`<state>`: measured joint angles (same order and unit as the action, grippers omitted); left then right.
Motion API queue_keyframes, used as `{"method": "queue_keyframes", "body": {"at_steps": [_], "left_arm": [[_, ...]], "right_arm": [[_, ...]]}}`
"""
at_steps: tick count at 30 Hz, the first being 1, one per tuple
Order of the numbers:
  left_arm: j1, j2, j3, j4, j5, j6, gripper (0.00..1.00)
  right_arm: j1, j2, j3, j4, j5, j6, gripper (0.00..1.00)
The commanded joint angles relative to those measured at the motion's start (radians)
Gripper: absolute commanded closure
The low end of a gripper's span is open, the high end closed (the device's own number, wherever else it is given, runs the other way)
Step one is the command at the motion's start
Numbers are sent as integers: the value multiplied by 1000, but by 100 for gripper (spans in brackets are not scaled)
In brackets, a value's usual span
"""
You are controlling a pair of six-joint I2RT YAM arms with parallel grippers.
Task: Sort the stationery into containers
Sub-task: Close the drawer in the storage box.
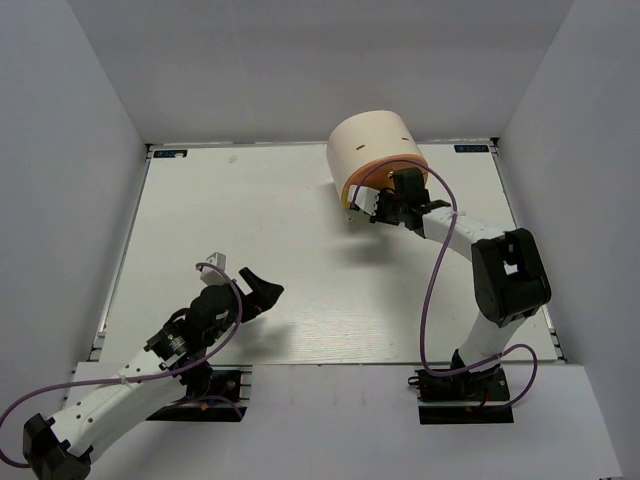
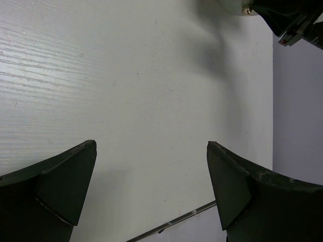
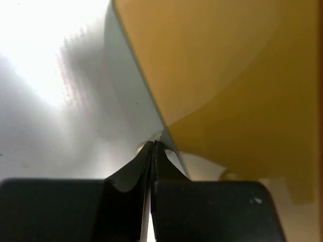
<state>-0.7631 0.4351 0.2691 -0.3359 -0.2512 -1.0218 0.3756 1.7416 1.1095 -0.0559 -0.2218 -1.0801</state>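
Now | right pincer (image 3: 153, 144) closed beside container's yellow end (image 3: 227, 75) | corner label (image 1: 470, 149) unreadable

The left arm (image 1: 110, 400) and right arm (image 1: 458, 237) look like a matched pair, with white shells on the long links and chunky black blocks at the joints. The left gripper (image 1: 262, 287) is black all over. Seen close, its fingers (image 2: 63, 186) are broad, dark wedges with pale, scuffed edges. The right gripper (image 3: 153, 151) has the same black fingers (image 3: 131, 174), narrowing to thin tips ahead of a boxy black body. Behind each gripper a thin purple cable (image 1: 428, 300) hangs in loose loops back along the arm to a black base plate (image 1: 465, 398).
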Motion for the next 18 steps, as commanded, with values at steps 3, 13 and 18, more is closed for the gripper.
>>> {"method": "queue_keyframes", "body": {"at_steps": [3, 13, 18], "left_arm": [[2, -1, -4, 6, -13, 5, 0], [2, -19, -4, -14, -22, 5, 0], [2, -47, -13, -23, -22, 5, 0]], "right_arm": [[17, -40, -13, 149, 38, 9, 100], [25, -51, 53, -137, -138, -42, 100], [23, -31, 269, -678, -410, -77, 100]]}}
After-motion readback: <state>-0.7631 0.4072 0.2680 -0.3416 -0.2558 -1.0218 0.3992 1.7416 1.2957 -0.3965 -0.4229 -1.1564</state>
